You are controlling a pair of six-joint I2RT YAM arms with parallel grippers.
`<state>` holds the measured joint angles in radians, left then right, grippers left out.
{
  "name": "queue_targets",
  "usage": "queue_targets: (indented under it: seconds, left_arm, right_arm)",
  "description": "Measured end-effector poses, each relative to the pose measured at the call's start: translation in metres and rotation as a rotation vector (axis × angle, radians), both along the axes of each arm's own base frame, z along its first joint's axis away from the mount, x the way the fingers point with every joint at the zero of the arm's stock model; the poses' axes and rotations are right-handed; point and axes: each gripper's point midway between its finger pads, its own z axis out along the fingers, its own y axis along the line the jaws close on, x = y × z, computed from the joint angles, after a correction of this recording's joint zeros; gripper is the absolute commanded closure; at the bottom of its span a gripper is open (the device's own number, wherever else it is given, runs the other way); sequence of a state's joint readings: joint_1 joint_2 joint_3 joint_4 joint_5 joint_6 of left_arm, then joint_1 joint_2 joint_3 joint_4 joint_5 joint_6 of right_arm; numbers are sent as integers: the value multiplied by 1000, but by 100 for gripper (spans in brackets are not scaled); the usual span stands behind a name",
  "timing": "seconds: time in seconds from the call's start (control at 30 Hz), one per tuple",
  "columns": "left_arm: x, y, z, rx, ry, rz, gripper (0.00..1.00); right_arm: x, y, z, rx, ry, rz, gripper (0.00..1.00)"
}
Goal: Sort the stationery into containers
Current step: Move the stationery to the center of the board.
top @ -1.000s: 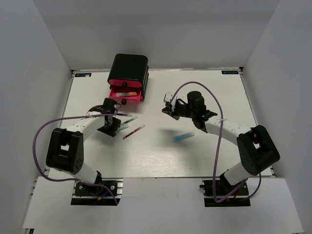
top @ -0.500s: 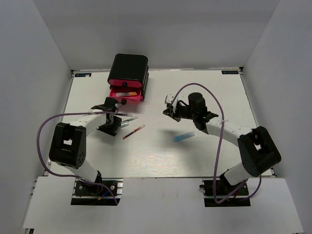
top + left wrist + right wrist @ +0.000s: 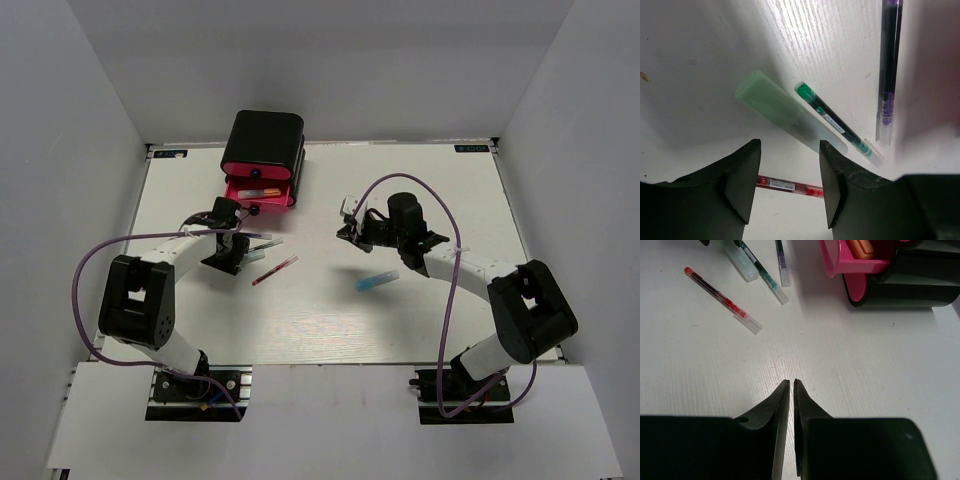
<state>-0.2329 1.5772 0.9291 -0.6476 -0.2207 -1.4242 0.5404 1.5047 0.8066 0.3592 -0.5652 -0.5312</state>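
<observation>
1. White tabletop (image 3: pixel 430 180), boxed in by pale grey walls, fills your overhead view, with both arms reaching in from the near edge.
2. At far left, your left gripper (image 3: pixel 790 145) hangs low over the board, jaws about half open and nothing between them.
3. Just beyond its fingertips lies the mint marker (image 3: pixel 767 97), its clear cap end nearest the gripper. The green pen (image 3: pixel 832 117) lies close alongside it, and the two look to be touching near the cap.
4. To the right of that pair in the wrist view, a dark purple-tinted pen (image 3: pixel 888 75) lies apart and almost straight up the frame. The red pen (image 3: pixel 785 186) shows in the gap between the two fingers, on the near side of the marker.
5. Beyond the pens, at the table's far edge and left of centre, stands the black box (image 3: pixel 266 140). A pink drawer (image 3: pixel 258 190) is pulled out toward the arms, though you cannot tell which level it is. An orange marker (image 3: pixel 862 247) lies inside it.
6. Mid-table, the blue marker (image 3: pixel 377 279) lies alone, well apart from the pens and near your right arm.
7. At right, your right gripper (image 3: pixel 791 382) hovers over bare board, facing the pens and the drawer. Its fingers are drawn together to a hairline slit, and nothing shows between them.
</observation>
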Motion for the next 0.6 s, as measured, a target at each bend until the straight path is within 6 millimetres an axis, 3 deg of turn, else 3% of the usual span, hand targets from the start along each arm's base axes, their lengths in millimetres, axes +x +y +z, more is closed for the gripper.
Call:
queue_targets:
  seconds: [0.5, 0.6]
  left_arm:
    - [12, -3, -14, 2, 42, 20, 35]
    - [15, -4, -15, 2, 50, 19, 40]
  right_arm:
    - [-1, -1, 1, 2, -3, -2, 86]
    - [-1, -1, 2, 2, -3, -2, 86]
